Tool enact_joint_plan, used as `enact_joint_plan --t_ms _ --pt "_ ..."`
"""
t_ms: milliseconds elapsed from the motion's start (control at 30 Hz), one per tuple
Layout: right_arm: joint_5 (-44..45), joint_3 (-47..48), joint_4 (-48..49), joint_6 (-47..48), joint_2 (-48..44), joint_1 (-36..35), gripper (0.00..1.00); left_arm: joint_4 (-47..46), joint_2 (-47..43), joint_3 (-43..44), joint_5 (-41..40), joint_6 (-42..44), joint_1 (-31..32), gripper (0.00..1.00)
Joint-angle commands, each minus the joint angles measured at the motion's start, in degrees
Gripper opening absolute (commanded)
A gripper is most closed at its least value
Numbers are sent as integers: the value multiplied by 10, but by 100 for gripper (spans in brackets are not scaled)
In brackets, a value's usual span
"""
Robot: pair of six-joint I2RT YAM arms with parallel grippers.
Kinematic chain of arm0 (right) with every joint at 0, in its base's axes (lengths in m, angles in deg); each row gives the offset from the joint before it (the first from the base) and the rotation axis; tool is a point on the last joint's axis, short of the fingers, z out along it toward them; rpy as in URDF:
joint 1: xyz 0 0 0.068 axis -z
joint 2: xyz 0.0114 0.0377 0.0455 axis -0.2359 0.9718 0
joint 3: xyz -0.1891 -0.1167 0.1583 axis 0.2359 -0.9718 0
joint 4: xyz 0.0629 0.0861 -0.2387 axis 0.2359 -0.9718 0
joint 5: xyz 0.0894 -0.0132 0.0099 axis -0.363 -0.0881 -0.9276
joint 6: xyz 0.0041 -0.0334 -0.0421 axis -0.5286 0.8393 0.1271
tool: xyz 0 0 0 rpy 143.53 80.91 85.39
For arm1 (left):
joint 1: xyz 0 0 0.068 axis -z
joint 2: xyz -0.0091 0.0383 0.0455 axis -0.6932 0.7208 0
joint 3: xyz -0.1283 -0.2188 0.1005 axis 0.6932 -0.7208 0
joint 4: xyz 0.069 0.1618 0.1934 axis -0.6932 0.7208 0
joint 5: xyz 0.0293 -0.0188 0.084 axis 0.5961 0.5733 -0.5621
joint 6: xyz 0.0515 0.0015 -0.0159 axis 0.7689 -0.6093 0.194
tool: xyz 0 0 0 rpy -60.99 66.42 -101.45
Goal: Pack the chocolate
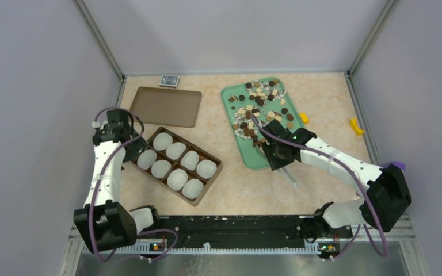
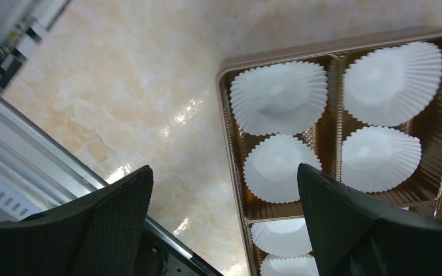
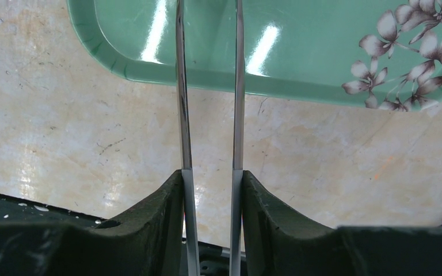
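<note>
The chocolate (image 1: 259, 106) is several tiny dark brown, tan and cream pieces scattered on a green tray (image 1: 257, 160). None shows in the wrist views. My right gripper (image 1: 277, 154) hovers over the tray's near end, shut on metal tweezers (image 1: 289, 175). In the right wrist view the gripper (image 3: 210, 172) holds the two tweezer blades (image 3: 237, 86) apart, reaching over the tray rim (image 3: 149, 69); their tips are out of frame. My left gripper (image 1: 129, 148) is open and empty at the left end of the brown box (image 1: 211, 178), which holds white paper cups (image 2: 279, 98). In its own view the gripper (image 2: 224, 168) straddles the box edge (image 2: 233, 149).
A flat brown lid (image 1: 166, 106) lies behind the box. A small dark card (image 1: 169, 80) sits at the back wall. Two yellow blocks (image 1: 304, 118) (image 1: 355, 126) lie right of the tray. Walls close in the left, right and back sides.
</note>
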Motion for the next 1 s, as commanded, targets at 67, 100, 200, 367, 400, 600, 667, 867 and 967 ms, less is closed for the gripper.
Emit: enact_joint_plan --t_ms 67,100,200,367,400,600,667,867,967 --pt "-5 25 9 -6 -34 -5 29 -106 -30 -111 217 51 -118 99" --pt "-4 24 10 -7 -36 -5 29 -121 -33 -126 243 53 -125 99" --pt "-3 19 12 -10 -43 -5 29 -152 -39 -155 282 46 -128 99" --pt "-4 17 18 -8 -47 -5 29 -176 -33 -188 366 49 -127 99" --pt "-5 18 20 -8 -46 -5 29 -186 -36 -198 381 50 -126 99" --pt "-9 19 27 -3 -39 -5 29 -220 -56 -228 422 59 -94 99" --pt "-12 19 31 -3 -38 -5 29 -224 -51 -228 421 59 -78 99" --pt "-15 22 33 -7 -44 -5 29 -253 -37 -233 418 44 1 99" --pt "-14 26 30 -11 -50 -5 28 -266 -23 -226 391 14 77 99"
